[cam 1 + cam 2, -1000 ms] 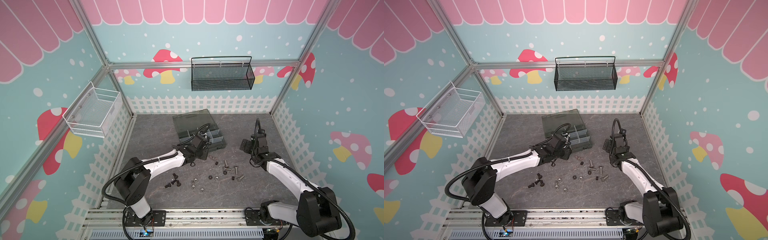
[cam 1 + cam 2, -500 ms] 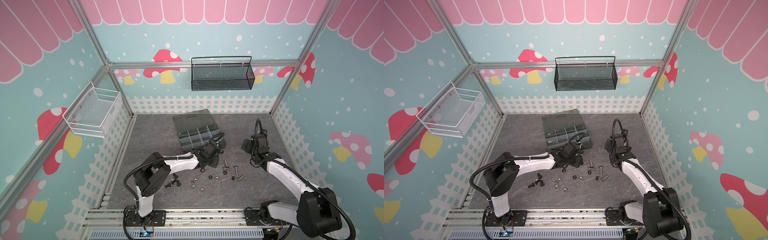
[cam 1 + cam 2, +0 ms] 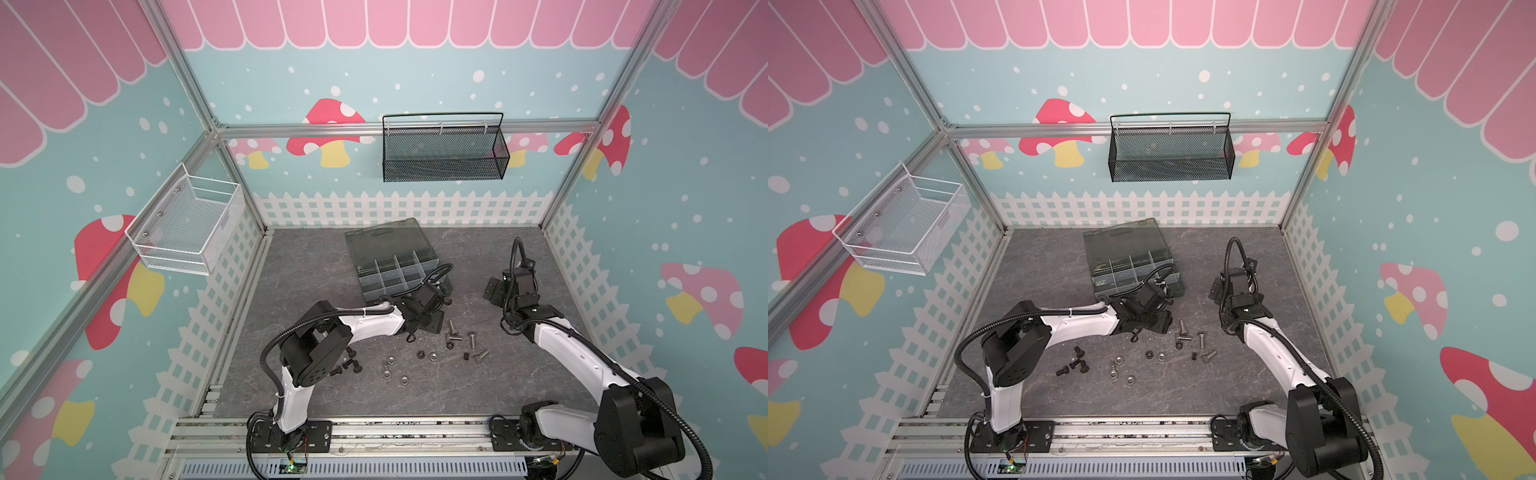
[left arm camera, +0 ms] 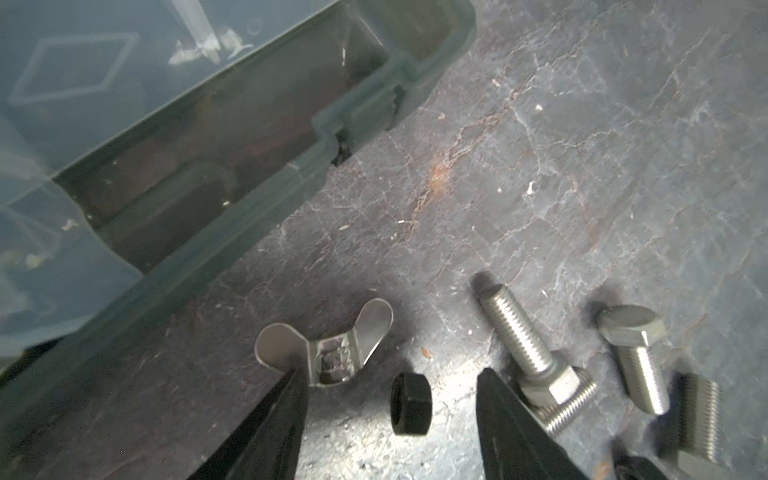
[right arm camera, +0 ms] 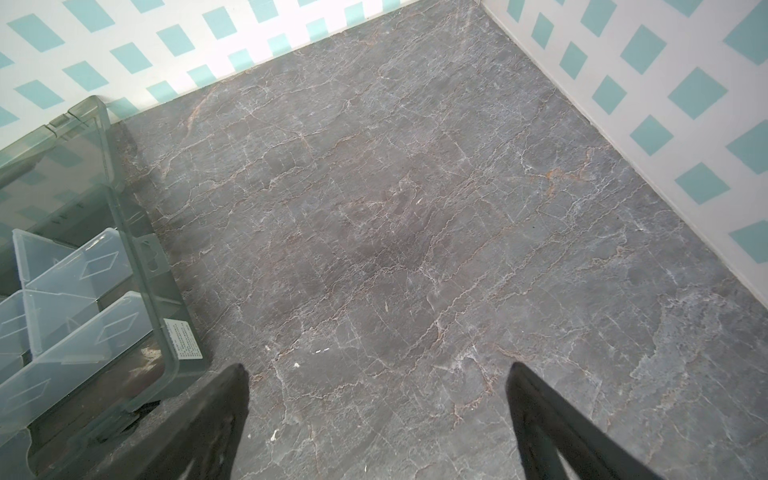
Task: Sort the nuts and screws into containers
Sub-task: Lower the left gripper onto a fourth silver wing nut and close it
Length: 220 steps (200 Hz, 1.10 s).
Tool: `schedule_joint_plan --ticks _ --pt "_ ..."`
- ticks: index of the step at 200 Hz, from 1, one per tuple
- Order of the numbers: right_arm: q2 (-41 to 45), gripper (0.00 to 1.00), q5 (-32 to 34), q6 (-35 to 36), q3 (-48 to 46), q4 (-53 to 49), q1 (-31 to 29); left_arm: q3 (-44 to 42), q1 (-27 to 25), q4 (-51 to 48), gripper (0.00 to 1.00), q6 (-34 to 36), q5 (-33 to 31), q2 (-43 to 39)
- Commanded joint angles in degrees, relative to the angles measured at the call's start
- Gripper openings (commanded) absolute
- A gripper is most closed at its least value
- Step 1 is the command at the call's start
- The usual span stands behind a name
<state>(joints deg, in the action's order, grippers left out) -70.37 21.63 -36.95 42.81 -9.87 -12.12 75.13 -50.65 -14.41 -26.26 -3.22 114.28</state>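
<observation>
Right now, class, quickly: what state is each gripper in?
Left gripper: open, jaws either side of a black nut on the floor, not gripping it.
Right gripper: open, holding nothing.

Loose screws (image 3: pixel 472 340), nuts (image 3: pixel 390 360) (scattered), beside open containers (image 3: pixel 390 276)

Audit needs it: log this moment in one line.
left claw: open, above black nut | right claw: open, empty | organiser box: open

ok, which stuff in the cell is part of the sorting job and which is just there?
Job: silver hex-head screws, short black screws, silver wing nut, black hex nut, silver hex nuts, smoky-grey compartment organiser box.
Not job: black mesh basket, white wire basket, both hung on the walls.
</observation>
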Motion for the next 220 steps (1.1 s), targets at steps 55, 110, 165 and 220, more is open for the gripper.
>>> schedule_joint_plan --ticks 55,110,165,220 --pt "0.07 0.98 0.5 -0.97 -0.43 -0.33 -0.36 3.82 0.56 -4.31 0.65 -0.64 0.69 3.32" --pt "-0.19 0.98 0.27 -0.95 -0.52 -0.01 -0.35 3.59 0.56 -5.94 0.64 0.86 -0.15 2.43" --pt "0.05 0.98 0.0 -0.71 -0.67 0.07 -0.31 10.81 0.64 -13.44 0.65 10.81 -2.52 5.71" --pt "0.41 0.98 -0.03 -0.67 -0.73 0.09 -0.37 15.33 1.58 -17.36 0.65 18.82 -2.65 7.37"
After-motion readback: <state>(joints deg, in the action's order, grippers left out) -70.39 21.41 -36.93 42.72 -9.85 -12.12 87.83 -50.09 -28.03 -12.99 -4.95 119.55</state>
